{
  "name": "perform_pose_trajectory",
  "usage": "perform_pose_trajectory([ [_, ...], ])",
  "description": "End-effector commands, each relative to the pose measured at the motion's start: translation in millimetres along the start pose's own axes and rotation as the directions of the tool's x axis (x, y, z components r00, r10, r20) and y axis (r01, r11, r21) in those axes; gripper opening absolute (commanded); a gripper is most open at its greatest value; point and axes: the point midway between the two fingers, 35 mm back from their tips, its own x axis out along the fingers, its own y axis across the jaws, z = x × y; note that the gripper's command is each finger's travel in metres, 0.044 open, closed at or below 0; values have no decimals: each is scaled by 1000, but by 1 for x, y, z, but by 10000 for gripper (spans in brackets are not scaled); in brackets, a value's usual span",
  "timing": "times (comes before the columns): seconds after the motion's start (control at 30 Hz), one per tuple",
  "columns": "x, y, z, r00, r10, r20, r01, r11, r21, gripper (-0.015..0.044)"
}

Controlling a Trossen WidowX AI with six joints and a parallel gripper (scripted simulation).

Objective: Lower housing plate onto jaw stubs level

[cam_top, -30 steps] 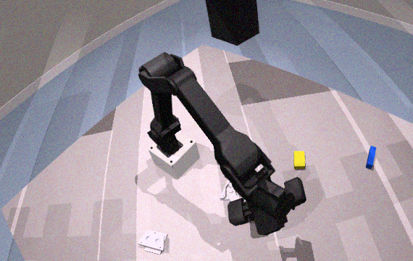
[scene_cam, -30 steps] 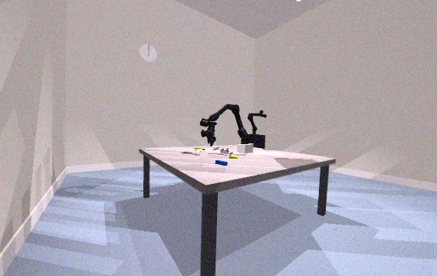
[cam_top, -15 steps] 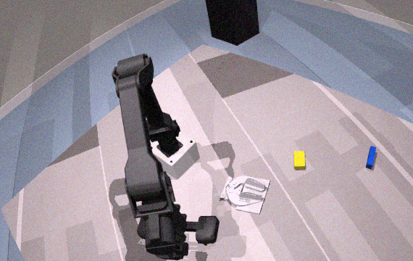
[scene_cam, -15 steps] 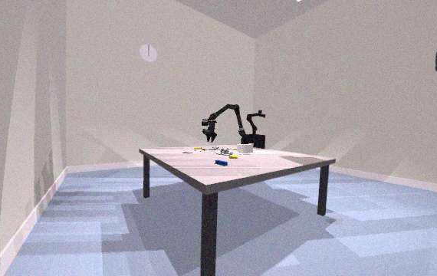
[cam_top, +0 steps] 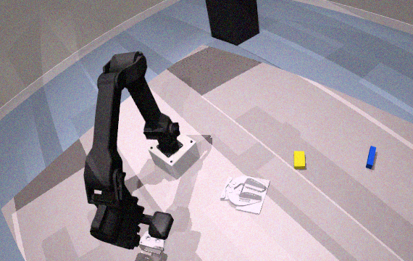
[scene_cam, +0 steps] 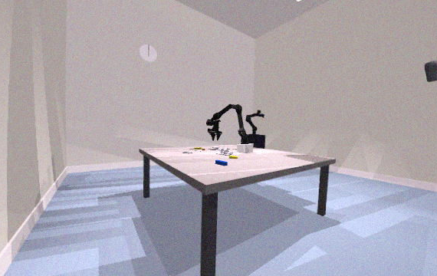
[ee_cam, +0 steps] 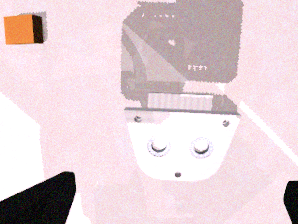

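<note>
The white housing plate (cam_top: 151,244) (ee_cam: 177,162) lies on the table beneath my hand, apart from the base. In the wrist view it shows two round holes, small screw holes and a ribbed edge strip. My gripper (scene_cam: 216,138) (ee_cam: 181,188) is wide open and empty; its fingers stand above the table on either side of the plate's near end, not touching it. In the top view the arm hides its fingers. The white base (cam_top: 251,209) with the jaw parts on it lies farther right, with no plate on top. Its pins and stubs are too small to make out.
A yellow block (cam_top: 299,159) (scene_cam: 233,157) and a blue block (cam_top: 371,157) (scene_cam: 221,162) lie beyond the base. An orange block (ee_cam: 19,30) lies at the wrist view's upper left. The arm stands on a white box (cam_top: 177,167) (scene_cam: 244,148).
</note>
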Motion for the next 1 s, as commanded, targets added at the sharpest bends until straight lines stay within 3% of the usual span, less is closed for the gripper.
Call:
perform_pose_trajectory([
  [0.0,28,-5,-2,1000,-10,-10,10,1000,-2,440],
  [0.97,57,-5,-3,1000,-10,-10,10,1000,-2,440],
])
